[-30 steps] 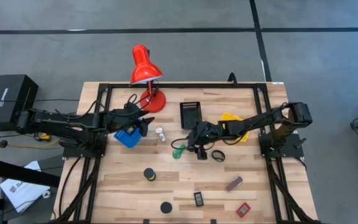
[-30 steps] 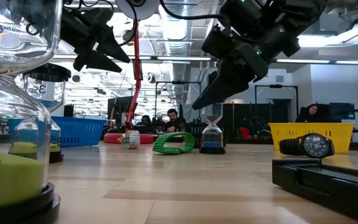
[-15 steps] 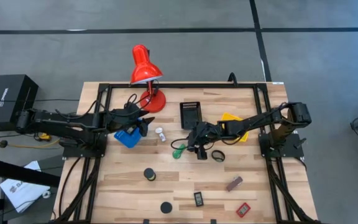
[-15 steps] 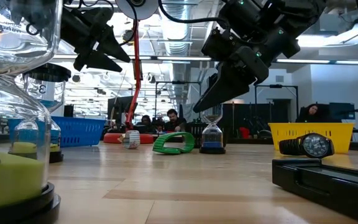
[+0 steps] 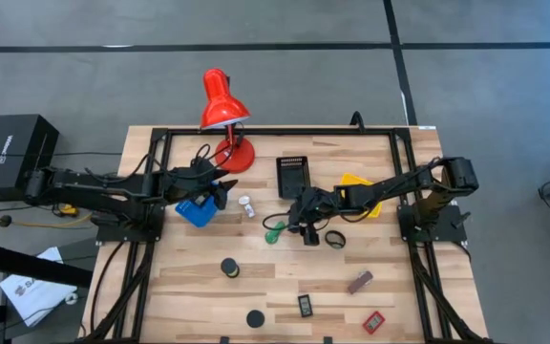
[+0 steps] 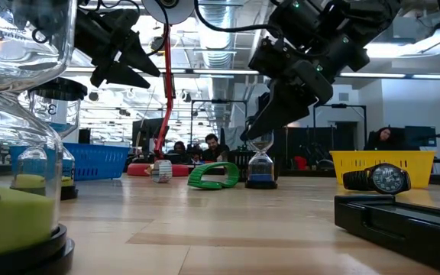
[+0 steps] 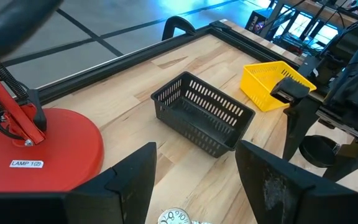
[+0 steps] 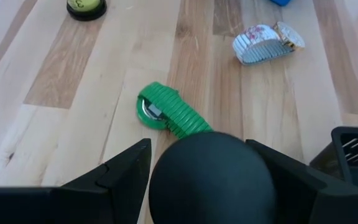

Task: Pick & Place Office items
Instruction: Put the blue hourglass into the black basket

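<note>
High view shows the right gripper [image 5: 299,222] near the middle of the table [image 5: 189,287], hovering part open over a black round object [image 8: 211,179] that fills the gap between its fingers in the right wrist view and looks like a small hourglass [image 6: 261,162] in the low view. Just beside it lies a green coiled item [image 5: 274,231], with a white wristwatch [image 5: 246,205] a little farther toward the left edge. The left gripper [image 5: 227,186] hangs over the blue bin [image 5: 196,210] near the red desk lamp [image 5: 225,115], fingers spread and holding nothing. A black bin [image 5: 292,175] and yellow bin [image 5: 356,182] sit toward the far edge. Black discs [image 5: 229,268], a brown block [image 5: 358,282] and a red tag [image 5: 373,322] lie toward the near edge.
</note>
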